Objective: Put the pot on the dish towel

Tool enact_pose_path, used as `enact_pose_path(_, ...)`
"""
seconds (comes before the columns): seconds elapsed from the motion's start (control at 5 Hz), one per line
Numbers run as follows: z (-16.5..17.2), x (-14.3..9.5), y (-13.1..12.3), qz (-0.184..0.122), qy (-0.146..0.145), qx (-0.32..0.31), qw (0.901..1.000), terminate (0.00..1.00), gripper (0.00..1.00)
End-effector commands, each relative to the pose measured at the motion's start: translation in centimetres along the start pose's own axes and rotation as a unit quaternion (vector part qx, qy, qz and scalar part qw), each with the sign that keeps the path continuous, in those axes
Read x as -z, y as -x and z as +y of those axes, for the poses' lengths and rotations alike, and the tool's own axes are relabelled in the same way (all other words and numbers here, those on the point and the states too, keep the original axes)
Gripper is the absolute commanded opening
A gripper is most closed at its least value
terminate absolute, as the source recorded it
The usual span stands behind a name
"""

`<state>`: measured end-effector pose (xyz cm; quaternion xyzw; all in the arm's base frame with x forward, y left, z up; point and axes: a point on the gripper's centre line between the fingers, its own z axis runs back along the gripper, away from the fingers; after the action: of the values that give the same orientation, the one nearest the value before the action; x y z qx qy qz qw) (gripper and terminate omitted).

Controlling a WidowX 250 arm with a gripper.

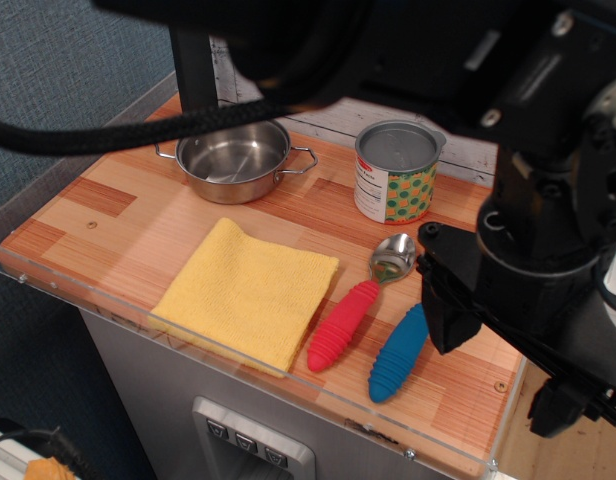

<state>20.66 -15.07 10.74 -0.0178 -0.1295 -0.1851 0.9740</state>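
The robot arm [548, 230] fills the right side, blurred and cut off by the top and right edges. It covers the blue handle's [399, 354] upper end, and the gripper is in view, its black fingers open.

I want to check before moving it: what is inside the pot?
The pot looks empty: only its bare shiny bottom shows. The part just inside its near wall is hidden from this view.

light: bright, even, soft shadows | glare: pot [233, 160] interior, can [395, 172] lid | blur: dark arm [548, 200] near lens
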Motion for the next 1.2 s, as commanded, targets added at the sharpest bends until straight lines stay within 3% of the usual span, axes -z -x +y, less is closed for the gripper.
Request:
enact_pose_path(0.0, 0.0, 0.0, 0.0, 0.0, 0.0, 0.0, 1.0, 0.0, 1.0)
enact_pose_path(0.2, 2.0, 0.8, -0.3, 0.012, 0.01, 0.035, 0.9993, 0.0, 1.0)
enact_pose_path(0.6, 7.8, 1.5, -1.7, 0.022, -0.046, 0.09, 0.9946, 0.0, 1.0)
enact_pose_path(1.0, 14.9, 2.5, -2.4, 0.03, -0.082, 0.114, 0.9896, 0.0, 1.0)
